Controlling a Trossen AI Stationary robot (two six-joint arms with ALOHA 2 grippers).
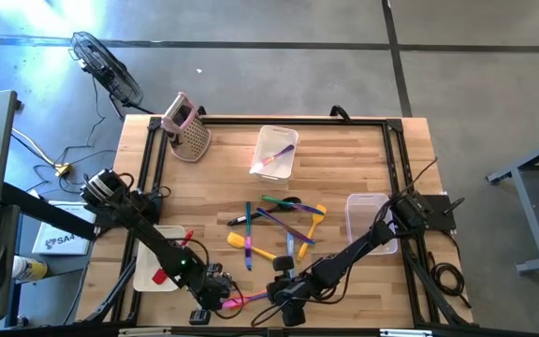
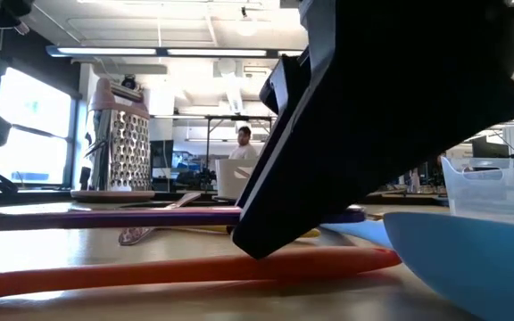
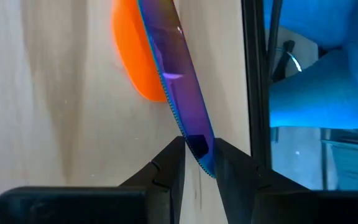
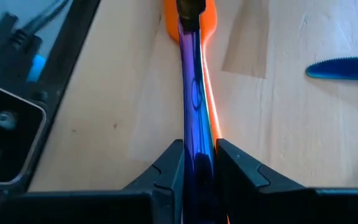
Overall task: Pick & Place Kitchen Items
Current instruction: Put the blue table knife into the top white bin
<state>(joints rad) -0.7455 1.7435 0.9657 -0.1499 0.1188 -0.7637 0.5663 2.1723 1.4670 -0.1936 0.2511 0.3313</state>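
A: Purple utensil (image 1: 251, 299) where?
B: Near table (image 1: 344, 150) edge, 6 o'clock, over orange utensil (image 4: 197, 15).
A: L gripper (image 3: 198, 163)?
B: Nearly shut, pinching 1 end.
A: R gripper (image 4: 199, 163)?
B: Also narrow, clamped on handle. Both hold it, 2 claws.
A: Others?
B: Mid-table pile (image 1: 279, 225), 1 o'clock of grippers.

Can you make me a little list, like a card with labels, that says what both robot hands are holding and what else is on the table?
left gripper: shut on one end of the purple utensil
right gripper: shut on the other end of the same utensil
where: near edge of the wooden table
under it: orange utensil
table middle: pile of colourful utensils
far side: pink box grater, clear bin
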